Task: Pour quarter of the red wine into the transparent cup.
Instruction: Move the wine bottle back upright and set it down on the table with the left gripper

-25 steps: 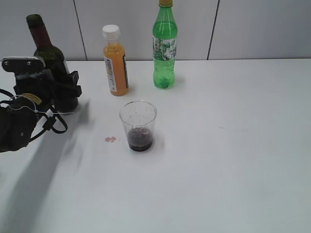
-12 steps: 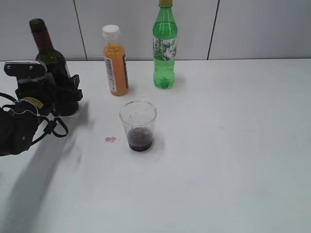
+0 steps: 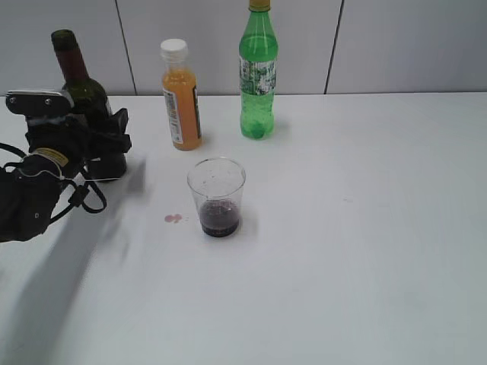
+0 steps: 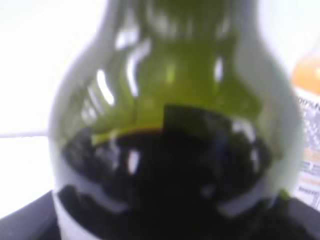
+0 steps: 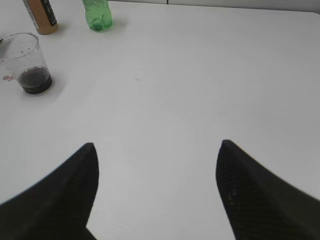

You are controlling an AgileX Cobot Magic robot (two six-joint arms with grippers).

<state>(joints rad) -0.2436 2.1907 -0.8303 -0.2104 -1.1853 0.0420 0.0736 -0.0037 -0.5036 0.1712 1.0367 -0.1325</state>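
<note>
The dark wine bottle [image 3: 85,93] with a maroon foil neck stands almost upright at the far left of the table. My left gripper [image 3: 105,146] is open around its lower body. In the left wrist view the bottle [image 4: 175,125] fills the frame, with dark red wine up to the shoulder, and it hides the jaws. The transparent cup [image 3: 217,196] stands near the table's middle with a little dark red wine in its base. It also shows in the right wrist view [image 5: 27,62]. My right gripper [image 5: 156,165] is open and empty above bare table, far from the cup.
An orange juice bottle [image 3: 181,99] and a green soda bottle [image 3: 259,76] stand at the back, behind the cup. Two small red drops [image 3: 173,219] lie on the white table [image 3: 365,228] left of the cup. The right arm is out of the exterior view.
The wine bottle has gone from leaning left to nearly upright and has shifted a little right with my left gripper. The cup and other bottles have not moved.
</note>
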